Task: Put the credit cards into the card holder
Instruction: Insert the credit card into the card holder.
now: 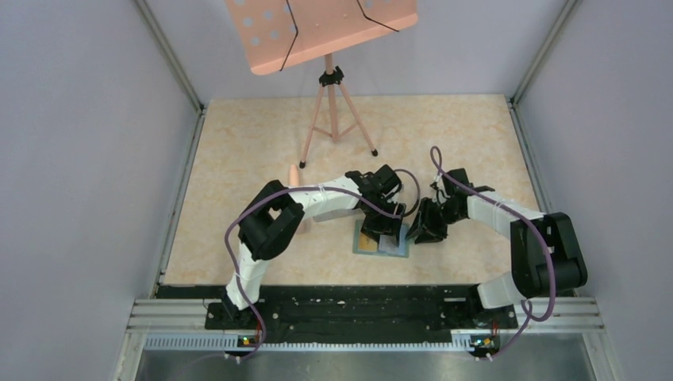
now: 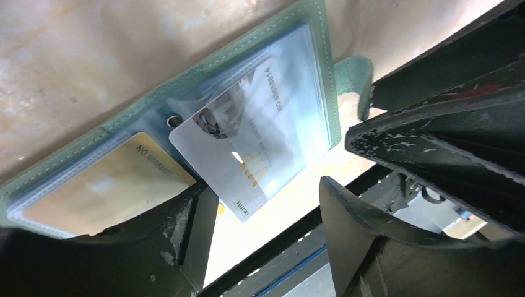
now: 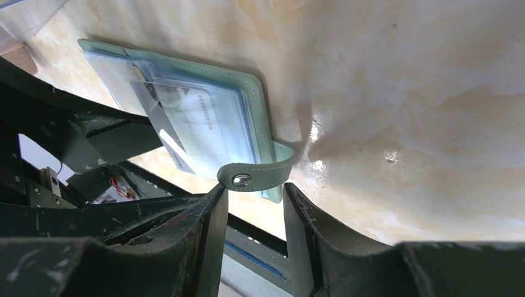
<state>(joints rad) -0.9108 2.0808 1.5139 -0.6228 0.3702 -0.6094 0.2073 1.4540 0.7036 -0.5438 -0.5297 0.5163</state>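
Operator: Left gripper (image 2: 266,192), how do its jaws stand?

Observer: Apart, with nothing clamped between them. It hangs over the near edge of the card holder (image 3: 259,117), and one corner of the white-grey card (image 2: 241,142) pokes out just in front of the gap.

Operator: So where is that card?

Observer: It lies tilted in the right half of the open holder. Its far part is under the clear sleeve (image 2: 306,93), and its near corner overhangs the holder's near edge. Whether the finger (image 2: 189,235) beside it touches its edge, I cannot tell.

Operator: And the other card?

Observer: The orange-yellow card (image 2: 117,182) sits square in the left half, under its own sleeve.

Operator: Right gripper (image 3: 254,189)?

Observer: Its jaws are parted by a narrow gap, low at the holder's right edge. The snap tab (image 3: 275,168) curls up right at the fingertips (image 3: 213,204), with its stud (image 3: 241,180) facing the wrist camera. Nothing fills the gap. Whether the tips touch the tab is unclear.

Operator: Where does the holder lie?

Observer: Flat and open on the marbled table (image 3: 402,93), on the near side, a little right of centre, between the two grippers.

Operator: Anything further out?

Observer: A pink music stand (image 1: 317,28) on a tripod (image 1: 333,119) at the far side, and a black rail (image 1: 357,305) along the near edge.
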